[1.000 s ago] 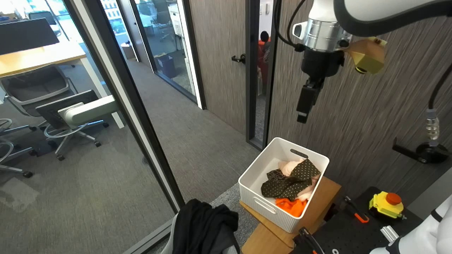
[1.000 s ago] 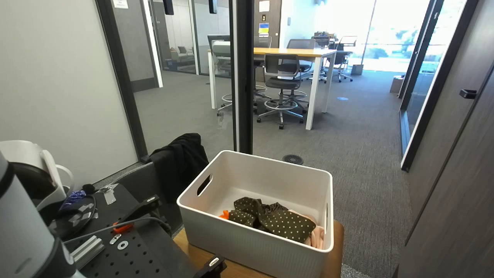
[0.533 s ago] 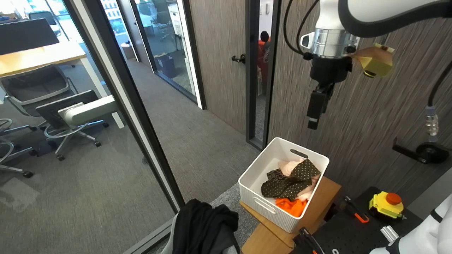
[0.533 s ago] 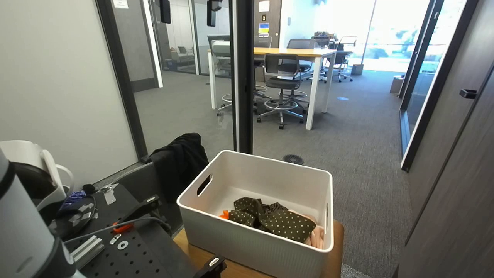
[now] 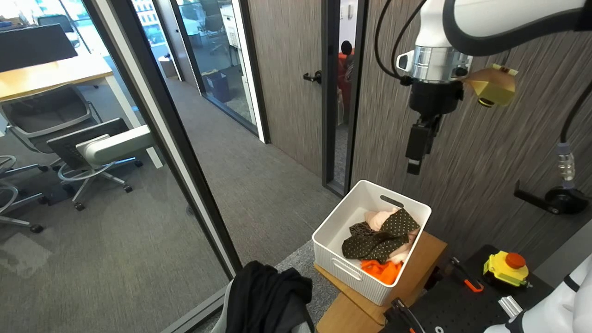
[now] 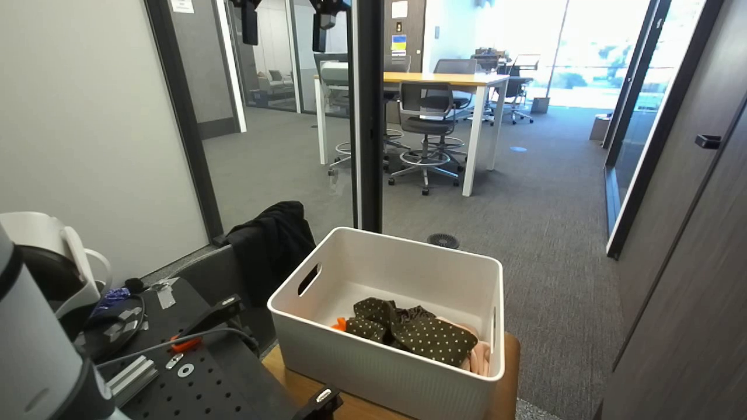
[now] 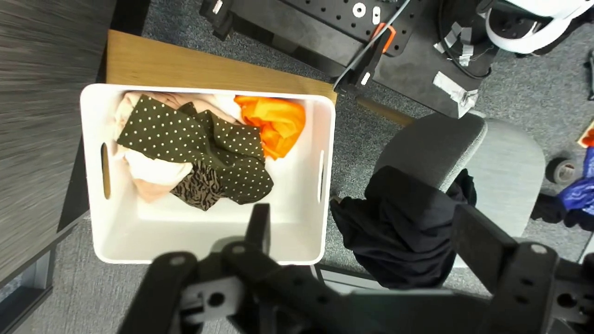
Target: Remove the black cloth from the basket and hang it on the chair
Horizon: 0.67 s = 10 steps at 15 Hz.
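Overhead, the fingers [image 6: 250, 29] hang wide apart, higher than the basket [image 6: 379, 379]; just beside it, the black cloth [image 7: 399, 227] drapes over the back of the grey chair [image 7: 427, 144], spilling down in loose folds; inside the basket, a dotted cloth [image 7: 176, 134] sprawls across pale pink fabric [image 7: 155, 169], an orange cloth [image 7: 276, 123] bunched against it near a corner; underneath the basket, a wooden surface [image 5: 425, 259].

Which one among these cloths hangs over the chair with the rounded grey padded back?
The plain black cloth, draped over that chair; the white-dotted olive cloth, bright orange cloth and pale pink fabric lie inside the white rectangular plastic basket.
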Each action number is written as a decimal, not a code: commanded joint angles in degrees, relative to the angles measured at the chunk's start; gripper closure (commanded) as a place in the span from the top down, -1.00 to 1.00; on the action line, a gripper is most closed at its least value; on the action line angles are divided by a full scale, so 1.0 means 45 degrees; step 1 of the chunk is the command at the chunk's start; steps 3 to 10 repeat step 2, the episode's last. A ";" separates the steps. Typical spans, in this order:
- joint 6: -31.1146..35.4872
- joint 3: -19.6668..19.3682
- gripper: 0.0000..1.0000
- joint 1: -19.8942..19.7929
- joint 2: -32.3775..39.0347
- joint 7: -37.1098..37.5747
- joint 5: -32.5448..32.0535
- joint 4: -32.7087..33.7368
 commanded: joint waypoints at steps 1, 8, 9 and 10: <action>-0.0026 -0.0084 1.00 0.0113 0.0020 0.0057 -0.0048 0.0026; -0.0026 -0.0084 1.00 0.0112 0.0029 0.0057 -0.0048 0.0025; -0.0026 -0.0084 1.00 0.0112 0.0029 0.0057 -0.0048 0.0025; -0.0026 -0.0084 1.00 0.0112 0.0029 0.0057 -0.0048 0.0025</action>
